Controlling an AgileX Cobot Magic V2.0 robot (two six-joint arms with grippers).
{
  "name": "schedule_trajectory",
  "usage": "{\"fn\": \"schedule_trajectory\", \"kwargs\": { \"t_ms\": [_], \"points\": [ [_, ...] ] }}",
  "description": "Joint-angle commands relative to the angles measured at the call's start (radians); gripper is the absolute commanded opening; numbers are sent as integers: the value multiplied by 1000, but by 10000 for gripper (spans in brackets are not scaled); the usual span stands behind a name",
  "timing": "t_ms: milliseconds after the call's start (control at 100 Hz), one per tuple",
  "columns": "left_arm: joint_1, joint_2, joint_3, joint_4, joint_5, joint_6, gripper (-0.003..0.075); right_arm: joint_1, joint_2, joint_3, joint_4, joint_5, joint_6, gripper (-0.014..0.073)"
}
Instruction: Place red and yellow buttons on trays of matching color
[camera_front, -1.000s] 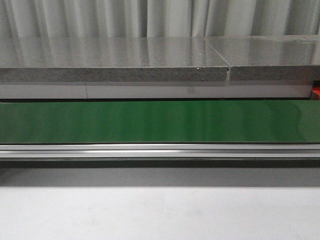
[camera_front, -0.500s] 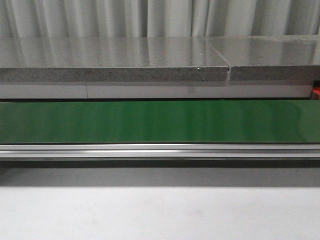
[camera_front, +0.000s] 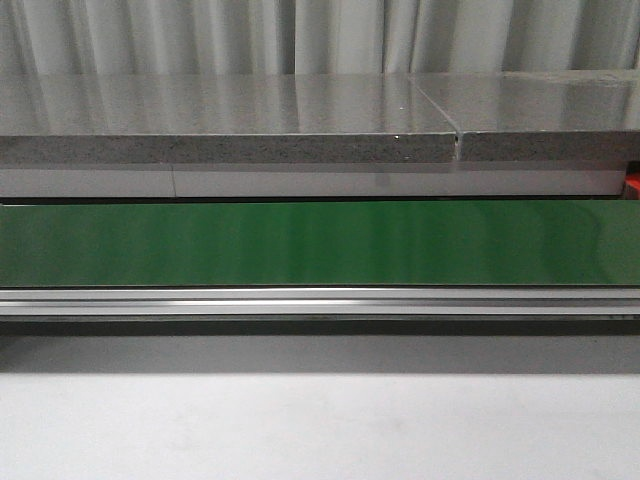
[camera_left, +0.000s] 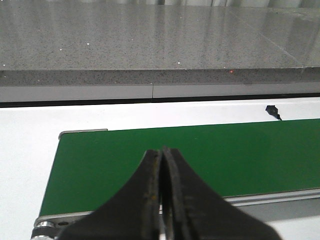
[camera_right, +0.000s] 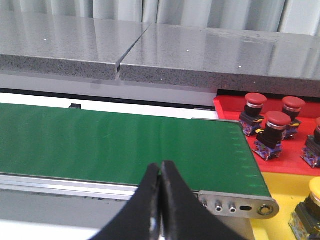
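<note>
In the right wrist view, several red buttons (camera_right: 275, 121) stand on the red tray (camera_right: 227, 111) past the belt's end, and a yellow button (camera_right: 315, 188) sits on the yellow tray (camera_right: 285, 184) at the frame's edge. My right gripper (camera_right: 160, 165) is shut and empty over the near edge of the green conveyor belt (camera_right: 115, 145). In the left wrist view my left gripper (camera_left: 161, 150) is shut and empty above the belt's other end (camera_left: 175, 155). The belt (camera_front: 320, 243) carries no button in the front view, where neither gripper shows.
A grey stone counter (camera_front: 230, 120) runs behind the belt, with curtains beyond. An aluminium rail (camera_front: 320, 302) edges the belt's near side. A sliver of the red tray (camera_front: 633, 185) shows at the front view's right edge. A small black part (camera_left: 271, 110) sits on the white surface.
</note>
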Motion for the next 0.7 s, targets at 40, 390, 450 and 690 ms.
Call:
{"fn": "schedule_trajectory", "kwargs": {
  "t_ms": [40, 390, 450, 690],
  "points": [
    [-8, 8, -28, -16, -89, -3, -19, 2, -17, -10, 0, -78, 0, -68],
    [-8, 8, 87, 44, -356, -3, -19, 2, -17, -10, 0, -78, 0, -68],
    [-8, 8, 122, 58, -406, -3, -19, 2, -17, -10, 0, -78, 0, -68],
    [-8, -81, 266, 200, -502, -173, -19, 2, -17, -10, 0, -78, 0, -68]
  ]
}}
